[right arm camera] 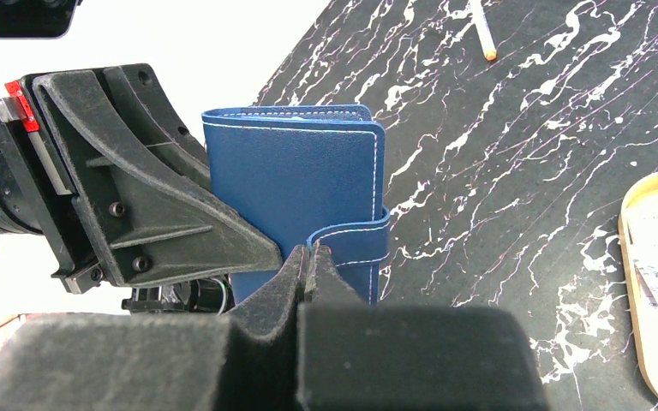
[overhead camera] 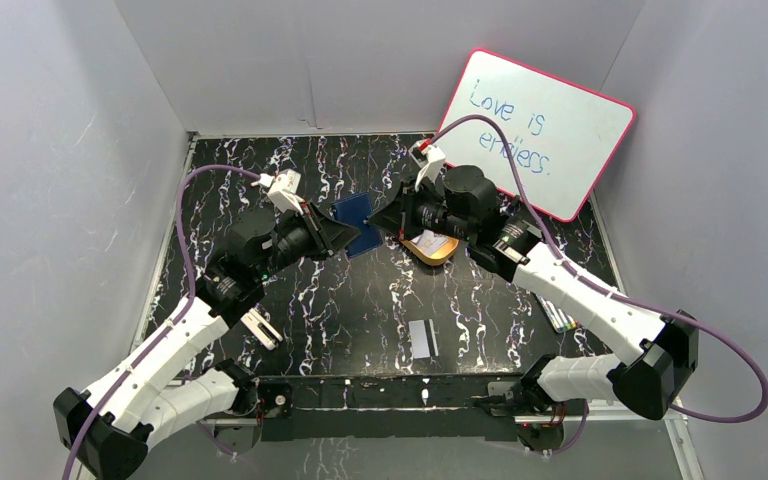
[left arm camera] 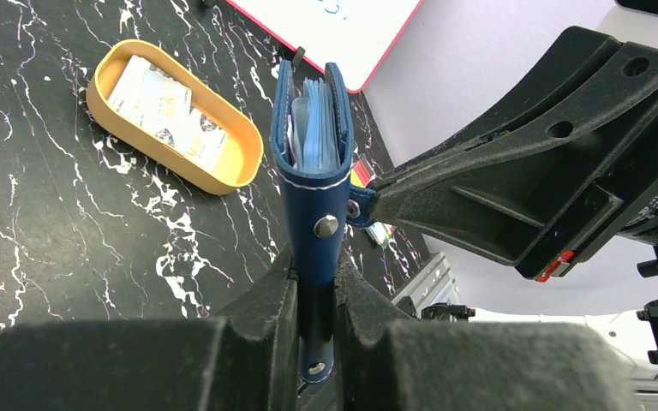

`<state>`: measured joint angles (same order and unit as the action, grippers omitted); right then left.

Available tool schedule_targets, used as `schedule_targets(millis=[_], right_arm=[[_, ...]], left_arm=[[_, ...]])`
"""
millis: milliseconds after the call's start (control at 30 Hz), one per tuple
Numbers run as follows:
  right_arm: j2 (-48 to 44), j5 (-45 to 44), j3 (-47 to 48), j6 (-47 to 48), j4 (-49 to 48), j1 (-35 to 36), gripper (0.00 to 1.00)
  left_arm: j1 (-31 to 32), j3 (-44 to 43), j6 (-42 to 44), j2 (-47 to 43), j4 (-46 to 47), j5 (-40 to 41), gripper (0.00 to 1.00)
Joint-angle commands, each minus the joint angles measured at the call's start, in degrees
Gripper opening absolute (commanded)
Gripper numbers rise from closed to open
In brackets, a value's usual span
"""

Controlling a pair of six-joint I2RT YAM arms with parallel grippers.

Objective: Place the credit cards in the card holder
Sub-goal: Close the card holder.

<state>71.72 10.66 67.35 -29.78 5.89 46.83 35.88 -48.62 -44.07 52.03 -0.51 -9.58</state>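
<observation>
The card holder (overhead camera: 358, 222) is a navy folding wallet held above the table between both arms. My left gripper (left arm camera: 315, 291) is shut on its lower edge, so it stands upright with the pale blue pockets (left arm camera: 313, 128) showing at its top. My right gripper (right arm camera: 310, 257) is shut on the holder's snap tab (right arm camera: 351, 244), which wraps round the closed cover (right arm camera: 296, 180). One credit card (overhead camera: 421, 338) with a dark stripe lies flat near the front edge. More credit cards (left arm camera: 167, 111) lie in the oval tin.
The golden-orange tin (left arm camera: 223, 175) sits on the table just behind the right gripper (overhead camera: 385, 218). A pink-framed whiteboard (overhead camera: 535, 130) leans at the back right. Marker pens (overhead camera: 558, 318) lie by the right arm. Grey walls enclose the table.
</observation>
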Motion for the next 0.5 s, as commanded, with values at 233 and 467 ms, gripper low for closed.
schedule_targets(millis=[233,467], right_arm=[[0.85,0.99,2.61,0.07,-2.86,1.03,0.00],[1.29,0.86,2.59,0.16,-2.98,1.24,0.00]], left_arm=[[0.63,-2.35,0.42,-0.98,2.14,-0.68,0.00],[0.85,-2.36,0.29,-0.88,2.18,-0.78,0.00]])
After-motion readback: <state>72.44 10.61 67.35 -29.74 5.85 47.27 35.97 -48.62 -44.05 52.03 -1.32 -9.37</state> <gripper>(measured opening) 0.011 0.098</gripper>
